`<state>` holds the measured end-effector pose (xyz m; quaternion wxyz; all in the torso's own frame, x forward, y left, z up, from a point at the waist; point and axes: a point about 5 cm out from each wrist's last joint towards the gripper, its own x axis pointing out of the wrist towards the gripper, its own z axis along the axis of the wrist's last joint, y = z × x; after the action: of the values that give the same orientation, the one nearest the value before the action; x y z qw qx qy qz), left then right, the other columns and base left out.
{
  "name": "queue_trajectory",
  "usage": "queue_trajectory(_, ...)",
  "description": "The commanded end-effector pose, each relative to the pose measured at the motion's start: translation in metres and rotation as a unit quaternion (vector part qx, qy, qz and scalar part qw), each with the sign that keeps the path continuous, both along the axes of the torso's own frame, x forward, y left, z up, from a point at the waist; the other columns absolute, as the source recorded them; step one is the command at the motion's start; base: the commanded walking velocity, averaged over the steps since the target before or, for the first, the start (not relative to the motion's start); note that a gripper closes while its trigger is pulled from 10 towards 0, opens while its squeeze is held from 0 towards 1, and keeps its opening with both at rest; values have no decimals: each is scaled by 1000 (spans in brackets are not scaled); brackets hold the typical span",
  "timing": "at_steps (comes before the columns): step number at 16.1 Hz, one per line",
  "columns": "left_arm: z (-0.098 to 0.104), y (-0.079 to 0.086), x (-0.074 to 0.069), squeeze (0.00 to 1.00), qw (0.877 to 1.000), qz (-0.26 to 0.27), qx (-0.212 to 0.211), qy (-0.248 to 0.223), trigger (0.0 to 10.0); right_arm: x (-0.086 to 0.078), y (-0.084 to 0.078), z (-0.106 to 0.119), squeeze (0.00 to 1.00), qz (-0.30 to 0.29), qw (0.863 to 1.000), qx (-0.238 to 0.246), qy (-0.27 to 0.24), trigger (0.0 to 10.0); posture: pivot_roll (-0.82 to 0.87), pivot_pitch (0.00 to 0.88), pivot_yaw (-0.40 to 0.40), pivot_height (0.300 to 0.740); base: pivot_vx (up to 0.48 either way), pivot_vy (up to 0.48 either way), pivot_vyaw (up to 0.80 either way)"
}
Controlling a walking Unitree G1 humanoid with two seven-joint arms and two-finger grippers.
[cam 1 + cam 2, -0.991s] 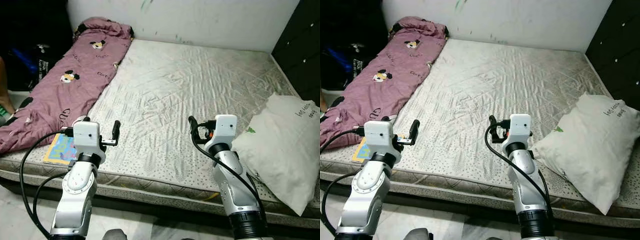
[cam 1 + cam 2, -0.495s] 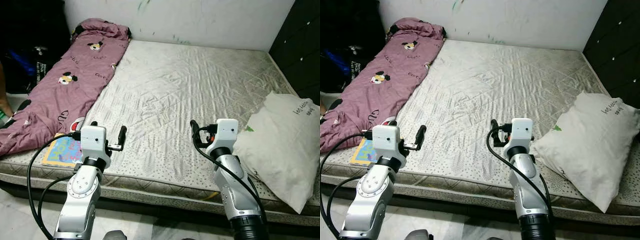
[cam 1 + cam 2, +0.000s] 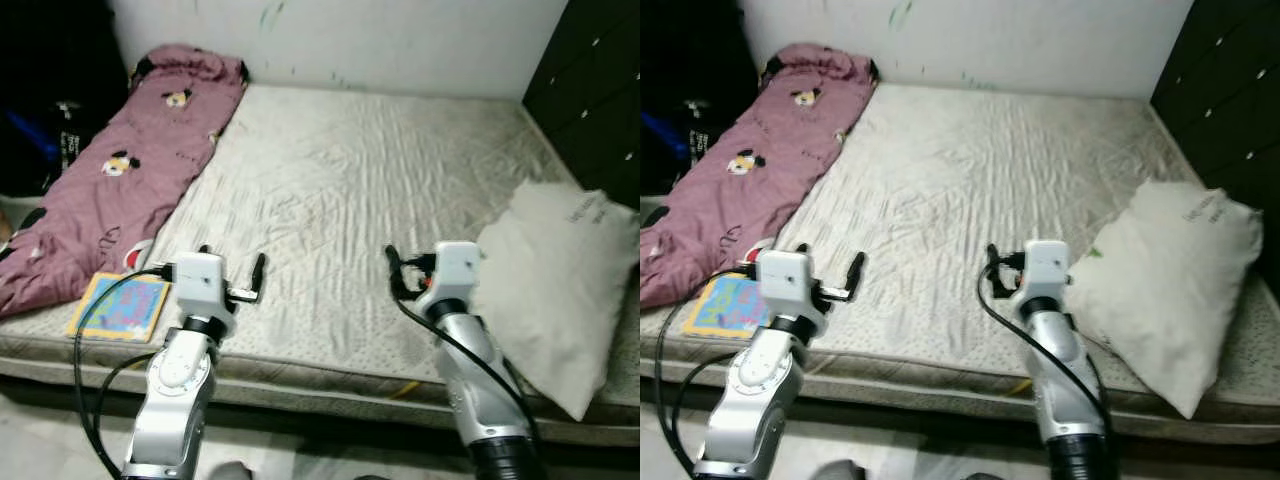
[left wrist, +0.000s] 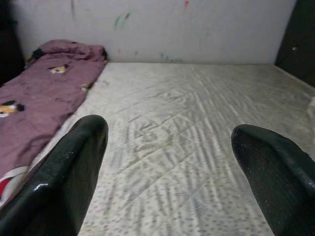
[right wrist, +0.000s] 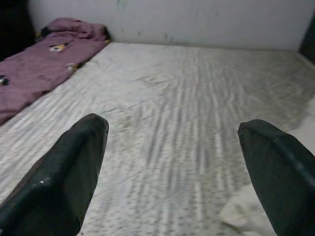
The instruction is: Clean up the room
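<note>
A bare quilted mattress lies before me. A purple cartoon-print blanket is bunched along its left side. A colourful book lies flat at the front left corner, just left of my left gripper. A white pillow rests on the right edge, beside my right arm. Both arms are held out over the mattress's front edge. In the wrist views my left gripper and right gripper are open, with nothing between their fingers.
A black headboard stands tight against the right side of the bed. Dark bags sit in shadow left of the blanket. A white wall runs behind the mattress. Pale floor shows below the front edge.
The whole picture has shifted and blurred a little, so the camera moved. The book now shows fully. Both arms have moved a little, with fingers still apart.
</note>
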<state>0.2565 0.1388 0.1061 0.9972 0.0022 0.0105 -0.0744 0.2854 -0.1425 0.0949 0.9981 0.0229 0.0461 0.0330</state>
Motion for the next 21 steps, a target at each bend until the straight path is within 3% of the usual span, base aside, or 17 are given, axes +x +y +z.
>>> queue_trajectory(1, 2, 5, 1, 0, 1000, 6, 3, -2, 10000, 2, 6, 6, 0, 8, 1000, 1, -11, 10000, 30, 0, -35, 740, 0, -356, 0)
queue_trajectory(4, 3, 6, 3, 0, 1000, 6, 4, -5, 10000, 4, 7, 7, 0, 10, 1000, 1, -12, 10000, 28, 0, -31, 740, 0, -335, 0)
queue_trajectory(13, 11, 3, 7, 0, 999, -13, -33, -23, 10000, 8, 8, 9, 0, 7, 1000, 1, -18, 10000, 30, 0, -29, 740, 0, 0, 0)
queue_trajectory(21, 11, 1, 7, 0, 999, -28, -35, -25, 10000, 8, 9, 9, 0, 6, 1000, 2, -20, 10000, 29, 0, -26, 740, 0, 0, -193)
